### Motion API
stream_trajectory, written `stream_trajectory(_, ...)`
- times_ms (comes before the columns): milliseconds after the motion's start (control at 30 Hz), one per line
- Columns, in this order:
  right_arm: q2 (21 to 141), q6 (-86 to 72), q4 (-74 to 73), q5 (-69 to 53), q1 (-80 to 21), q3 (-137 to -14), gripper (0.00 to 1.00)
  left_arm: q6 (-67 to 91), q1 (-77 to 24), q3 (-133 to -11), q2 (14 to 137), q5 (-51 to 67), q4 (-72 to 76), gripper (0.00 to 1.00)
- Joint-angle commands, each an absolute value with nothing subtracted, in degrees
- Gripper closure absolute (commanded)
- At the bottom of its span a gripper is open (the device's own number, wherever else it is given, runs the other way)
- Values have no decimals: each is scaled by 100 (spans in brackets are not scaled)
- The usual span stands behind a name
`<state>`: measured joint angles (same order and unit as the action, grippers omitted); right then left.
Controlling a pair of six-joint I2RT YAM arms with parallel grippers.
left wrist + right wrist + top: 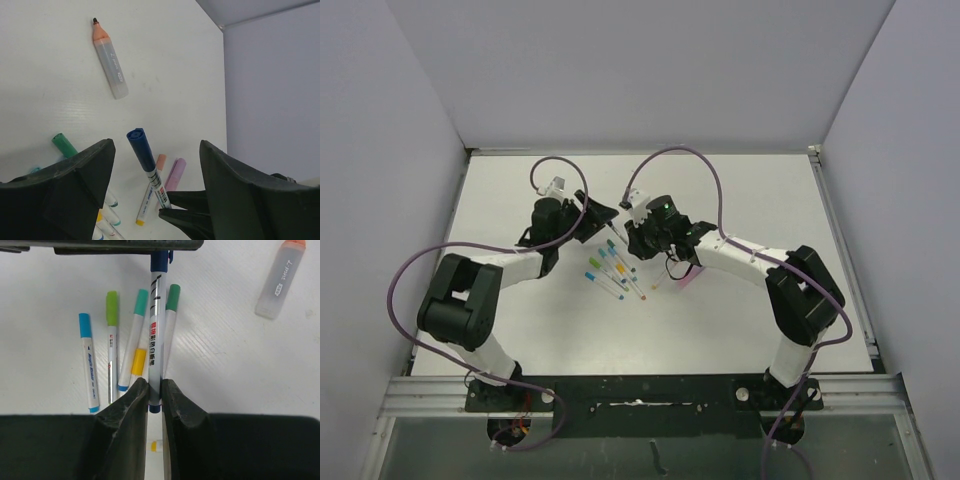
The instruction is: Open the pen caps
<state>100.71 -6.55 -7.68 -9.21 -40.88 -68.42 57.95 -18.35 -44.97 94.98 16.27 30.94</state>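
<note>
While your right pincer (155, 390) is gripping the pen (156, 330), your gaping left pincer (156, 147) is risking knocking the cap (139, 146) askew by biting off-centre.

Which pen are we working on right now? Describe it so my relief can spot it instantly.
On the table, the two grippers face each other over a cluster of pens. The pen is pinched in the right gripper, its dark blue cap inside the open left gripper. It alone is held and capped dark blue; the rest lie loose.
</note>
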Motion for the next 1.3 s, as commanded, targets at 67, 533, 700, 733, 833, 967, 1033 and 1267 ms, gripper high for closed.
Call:
stream_trajectory(67, 9710, -757, -411, -1157, -4086, -7029, 100, 5876, -1904, -4676, 9659, 1658, 3837, 40)
stream_trajectory(533, 9544, -870, -229, -1283, -4073, -6931, 100, 5880, -1925, -4518, 9642, 1693, 4025, 72)
stream_trajectory(700, 9470, -886, -199, -1283, -4074, -6885, 100, 5871, -1925, -4518, 9641, 1688, 4031, 95)
stream_trajectory(733, 9461, -892, -185, -1277, -4070, -6876, 99, 5878, -1927, -4518, 9636, 1690, 4038, 100)
stream_trajectory(833, 9455, -885, -137, -1219, -4072, -6847, 51, 5897, -1925, -4518, 9620, 1723, 4043, 100)
stream_trajectory(967, 9612, -845, -257, -1187, -4056, -7013, 33, 5911, -1954, -4518, 9545, 1787, 4006, 100)
stream_trajectory(1033, 9708, -858, -278, -1210, -4042, -7090, 32, 5897, -1996, -4518, 9477, 1781, 3954, 100)
stream_trajectory(1267, 9957, -944, -150, -1327, -4004, -7258, 43, 5905, -2210, -4518, 9317, 1742, 3901, 100)
